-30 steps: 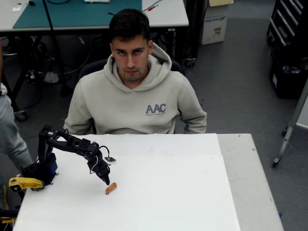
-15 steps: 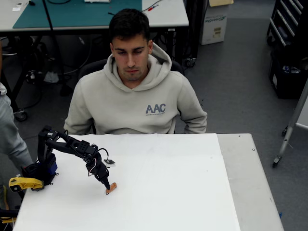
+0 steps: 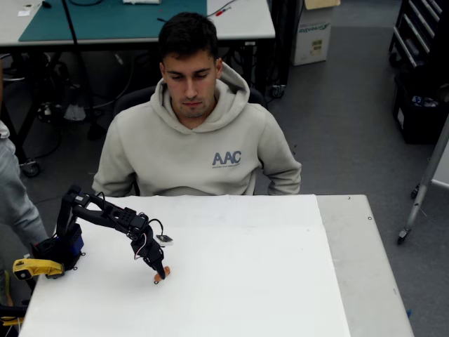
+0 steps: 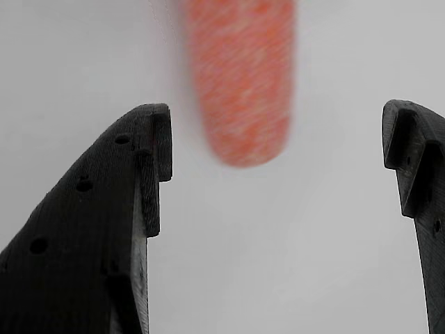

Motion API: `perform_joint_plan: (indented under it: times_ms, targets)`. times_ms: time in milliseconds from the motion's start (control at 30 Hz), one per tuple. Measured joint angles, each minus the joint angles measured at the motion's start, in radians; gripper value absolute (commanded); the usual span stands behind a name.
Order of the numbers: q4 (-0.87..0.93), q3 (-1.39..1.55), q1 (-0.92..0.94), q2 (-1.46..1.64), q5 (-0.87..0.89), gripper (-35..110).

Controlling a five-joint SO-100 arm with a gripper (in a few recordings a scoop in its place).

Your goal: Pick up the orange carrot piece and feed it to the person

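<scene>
Gripper (image 3: 161, 274) lowered onto orange carrot piece (image 4: 240, 83), jaws apart around it, bare table (image 3: 266, 281) rightward

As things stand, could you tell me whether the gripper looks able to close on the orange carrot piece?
Probably yes: the gripper is open, and the orange carrot piece lies on bare white table just ahead of its fingertips, nothing between.

White table (image 3: 280, 281); orange carrot piece (image 3: 162, 274) lying on it

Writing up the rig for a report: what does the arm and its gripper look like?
The arm is black with a blue base, thin wires looping near the wrist. The gripper has two matte black printed fingers, ridged, with small holes.
</scene>
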Motion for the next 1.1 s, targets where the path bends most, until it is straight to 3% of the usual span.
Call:
perform_joint_plan:
  times_ms: [767, 1100]
  targets:
    - [0.0, -0.055, 0.011, -0.121, -0.018, 23]
    - [0.002, -0.077, 0.015, -0.143, -0.005, -5]
